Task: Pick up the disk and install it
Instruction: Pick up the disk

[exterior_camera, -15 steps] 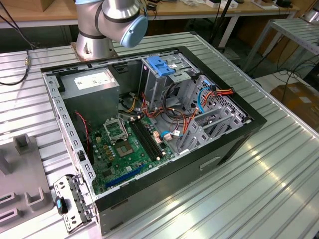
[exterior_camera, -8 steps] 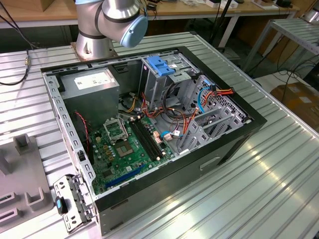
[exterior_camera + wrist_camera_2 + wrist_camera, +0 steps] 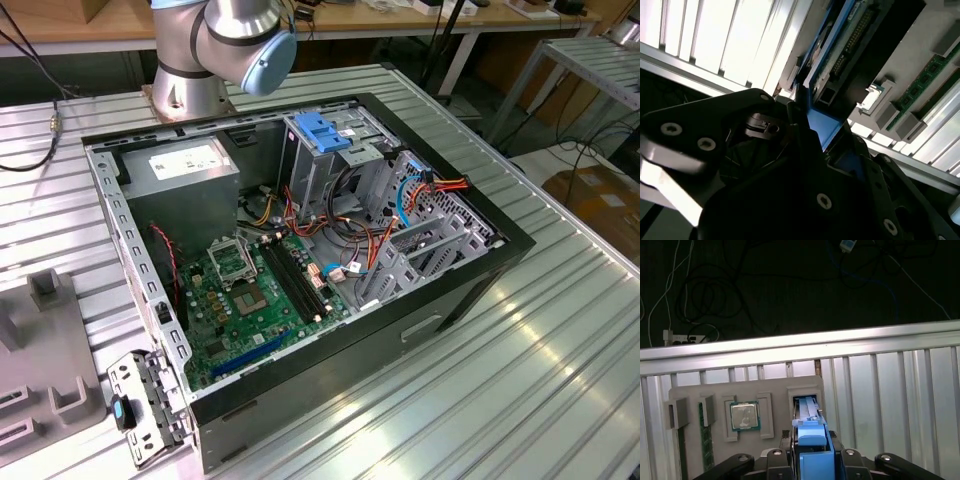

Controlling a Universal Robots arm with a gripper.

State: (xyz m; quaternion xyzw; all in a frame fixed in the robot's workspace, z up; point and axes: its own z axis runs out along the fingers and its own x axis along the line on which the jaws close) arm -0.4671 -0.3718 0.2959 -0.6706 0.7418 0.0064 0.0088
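The disk [image 3: 807, 409] stands on edge in a slot of the grey fixture tray [image 3: 775, 385]. Its blue carrier ends in a blue tab [image 3: 812, 440] that points toward me. My gripper [image 3: 812, 452] sits over that tab, with a black finger [image 3: 782, 460] on each side, not yet shut on it. In the second wrist view the disk [image 3: 837, 37] shows its connector edge and blue rim, and my gripper [image 3: 815, 132] is around the blue tab. The open computer case [image 3: 440, 300] lies on the ribbed metal table, its tall drive cage [image 3: 310, 175] near the back.
The tray also carries a processor [image 3: 745, 416] and a memory stick [image 3: 703, 440]. In the case are a grey power-supply box [image 3: 185, 165], a green motherboard [image 3: 250, 300] and coloured cables [image 3: 400, 200]. The arm's base [image 3: 215, 50] stands behind the case.
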